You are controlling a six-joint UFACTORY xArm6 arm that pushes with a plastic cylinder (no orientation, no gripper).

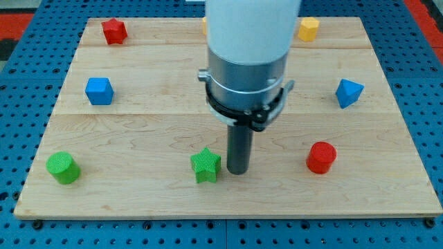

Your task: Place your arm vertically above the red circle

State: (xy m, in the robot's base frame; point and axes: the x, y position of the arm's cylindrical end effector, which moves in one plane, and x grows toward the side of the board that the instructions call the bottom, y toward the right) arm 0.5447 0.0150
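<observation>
1. My tip (237, 171) rests just beside the green star (205, 164), near the desk (138, 124)'s bottom edge.
2. There is no hand, only the rod.
3. The red circle (321, 157) lies toward the view's right, apart.

the wooden board (138, 138) lies on a pegboard table (21, 69). along the view's top edge of the board sit the red star (114, 31) at the left, one yellow block (309, 28) toward the right, and another yellow block (204, 26) near the middle, mostly hidden behind the arm. in the middle row, the blue cube (99, 90) is at the left and the blue block (349, 93) at the right, well apart. along the view's bottom, the green cylinder (63, 167) is at the far left, the green star (205, 165) near the centre, and the red circle (321, 157) to the right. my tip (237, 171) stands just beside the green star, on its right, between it and the red circle, well apart from the latter.
</observation>
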